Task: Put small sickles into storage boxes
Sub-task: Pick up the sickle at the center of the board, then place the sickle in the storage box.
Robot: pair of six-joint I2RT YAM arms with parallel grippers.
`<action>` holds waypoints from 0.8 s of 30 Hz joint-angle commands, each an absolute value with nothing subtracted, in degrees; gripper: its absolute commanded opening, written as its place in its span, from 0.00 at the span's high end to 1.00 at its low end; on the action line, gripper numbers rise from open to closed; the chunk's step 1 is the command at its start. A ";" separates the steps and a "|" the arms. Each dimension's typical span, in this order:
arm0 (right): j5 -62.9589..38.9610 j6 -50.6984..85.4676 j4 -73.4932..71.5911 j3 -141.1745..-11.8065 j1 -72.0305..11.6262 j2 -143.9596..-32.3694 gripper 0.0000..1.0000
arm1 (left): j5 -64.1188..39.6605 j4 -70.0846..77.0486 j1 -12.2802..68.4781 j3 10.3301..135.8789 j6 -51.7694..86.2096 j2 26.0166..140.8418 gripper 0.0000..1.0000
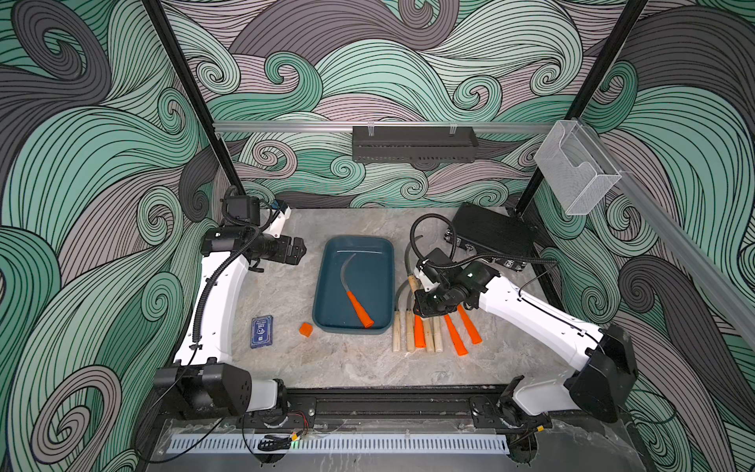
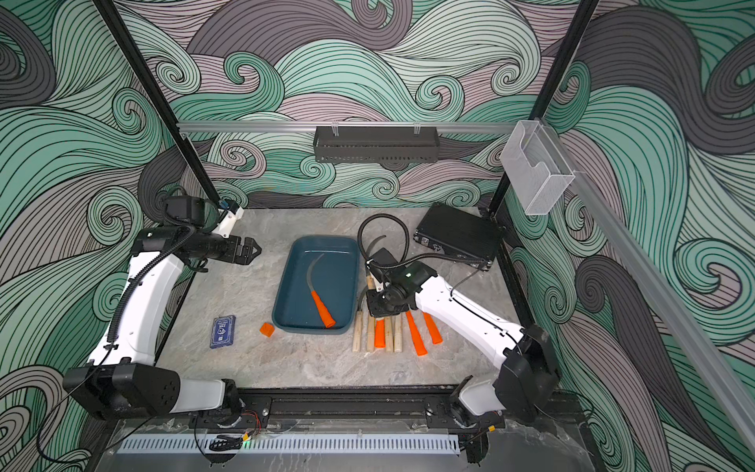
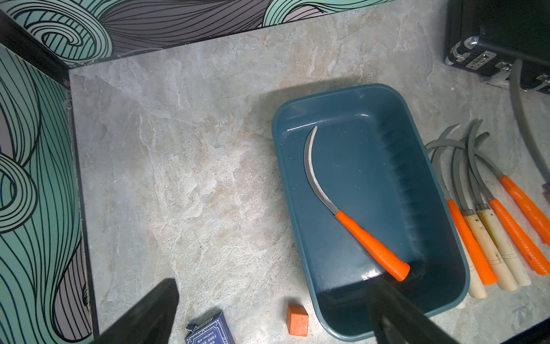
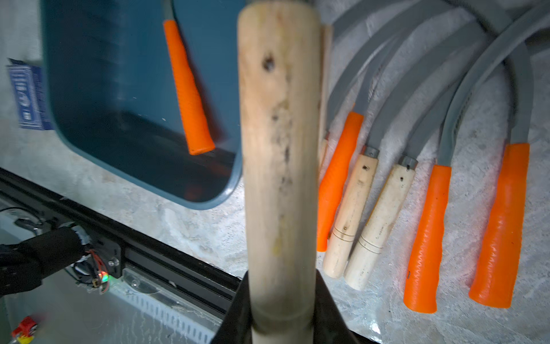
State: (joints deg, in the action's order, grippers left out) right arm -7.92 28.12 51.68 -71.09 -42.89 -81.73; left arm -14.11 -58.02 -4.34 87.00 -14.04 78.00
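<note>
The right gripper (image 4: pixel 281 312) is clamping a wooden-handled sickle (image 4: pixel 278 134) tight, roughly parallel with the tray (image 1: pixel 374 274) lying just beside it, toward the table's (image 1: pixel 351 367) left edge.

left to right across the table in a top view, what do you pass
dark blue card box → small orange cube → dark teal plastic tray with one orange-handled sickle inside → row of wooden- and orange-handled sickles

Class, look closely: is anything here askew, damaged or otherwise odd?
The orange-handled sickle lies diagonally across the tray, not along it. The sickles on the table have crossing blades. The wooden handle in the right gripper shows dark spots.
</note>
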 commanded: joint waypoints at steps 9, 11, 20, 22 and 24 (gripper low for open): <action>-13.53 26.83 51.88 -81.67 -47.72 -85.85 1.00 | -11.54 -56.03 -3.96 88.83 -10.90 75.54 0.01; -14.19 27.66 50.90 -82.46 -48.78 -87.04 1.00 | -11.21 -55.63 -3.93 88.82 -10.30 75.16 0.01; -17.94 30.23 46.56 -87.03 -51.36 -95.85 1.00 | -11.58 -56.27 -3.93 88.95 -9.57 73.57 0.01; -18.09 30.11 46.58 -88.79 -51.84 -98.43 1.00 | -11.56 -56.39 -3.96 88.86 -9.79 73.09 0.01; -18.44 30.10 46.57 -90.24 -52.16 -100.81 1.00 | -11.51 -56.59 -3.96 88.77 -9.93 72.70 0.01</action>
State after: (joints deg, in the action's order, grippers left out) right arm -17.06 29.56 48.10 -87.74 -51.44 -98.83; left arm -11.79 -56.01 -4.32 87.02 -10.48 74.11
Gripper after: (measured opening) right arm 0.254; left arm 0.986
